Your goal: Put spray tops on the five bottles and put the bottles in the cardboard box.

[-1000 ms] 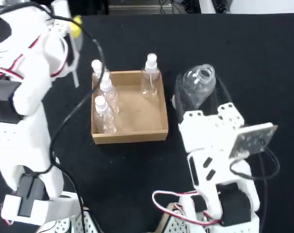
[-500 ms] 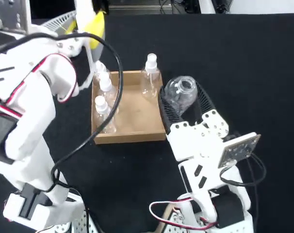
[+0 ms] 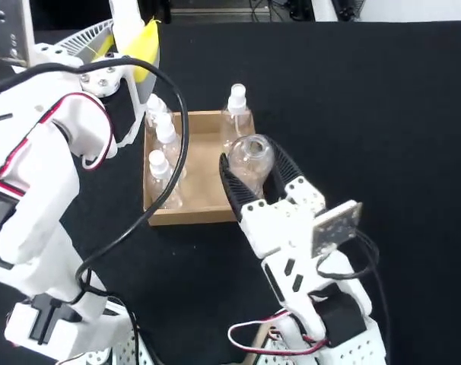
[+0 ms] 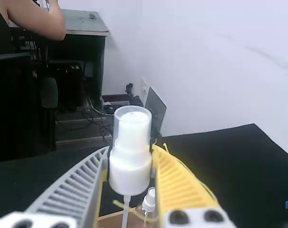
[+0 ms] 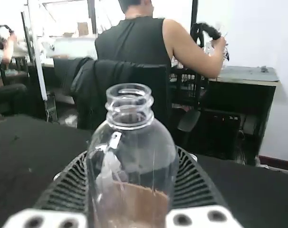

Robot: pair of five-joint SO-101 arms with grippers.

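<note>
Bottle number 5 [image 3: 251, 152], clear and open-necked with no top on it, sits upright in the right arm's fingers [image 5: 194, 183] — 2 black ribbed fingers closed against its sides. From the high view it hangs over the right-hand side of the cardboard box [image 3: 204, 215], above the box floor rather than resting on it, as far as can be judged. Through the right wrist view the brown of the box shows through the glass-clear lower body.

The left arm's fingers [image 4: 175, 183], 1 grey and 1 yellow, are closed on a white spray top [image 4: 129, 147] with a clear cap; its thin dip tube [image 4: 125, 213] hangs straight down between them. In the high view that arm is raised above the table's far left, beyond the box's left corner, well apart from the open bottle.

Inside the box stand 4 capped bottles, all upright. 3 of them [image 3: 166, 141] line the left wall, close together from front to back. The 4th [image 3: 236, 114] stands alone against the far wall near the right corner, just beyond the held bottle.

The box rests on a black table [image 3: 383, 114].
</note>
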